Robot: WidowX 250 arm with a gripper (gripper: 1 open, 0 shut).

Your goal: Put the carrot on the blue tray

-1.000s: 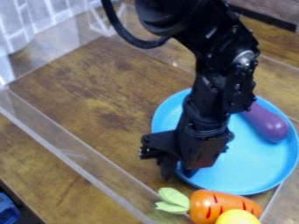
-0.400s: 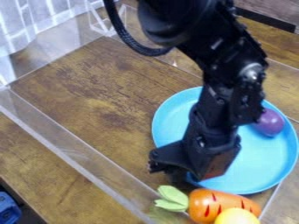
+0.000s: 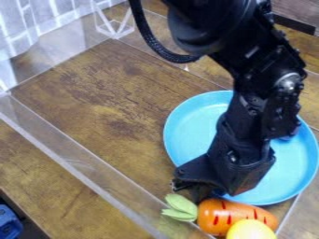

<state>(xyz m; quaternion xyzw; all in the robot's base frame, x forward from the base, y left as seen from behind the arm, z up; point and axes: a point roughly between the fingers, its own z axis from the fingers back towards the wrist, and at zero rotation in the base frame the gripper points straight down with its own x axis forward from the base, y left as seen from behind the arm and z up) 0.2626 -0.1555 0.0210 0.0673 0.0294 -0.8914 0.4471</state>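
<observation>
The carrot (image 3: 225, 216), orange with dark grooves and a light green leafy top, lies on the wooden table just off the near rim of the blue tray (image 3: 189, 131). The round bright blue tray sits at centre right. My black gripper (image 3: 228, 187) points down and hangs low over the tray's near edge, right behind and above the carrot. Its dark fingers blend into the arm, so I cannot tell how the jaws stand or whether they touch the carrot.
A yellow lemon (image 3: 253, 231) lies against the carrot at the bottom edge. A clear plastic wall (image 3: 75, 159) runs diagonally along the table's left and near side. The bulky black arm covers the tray's right half.
The arm has swung to the right and toward the carrot, rolling its wrist a little. The purple eggplant on the tray is now hidden behind it. The carrot has moved slightly.
</observation>
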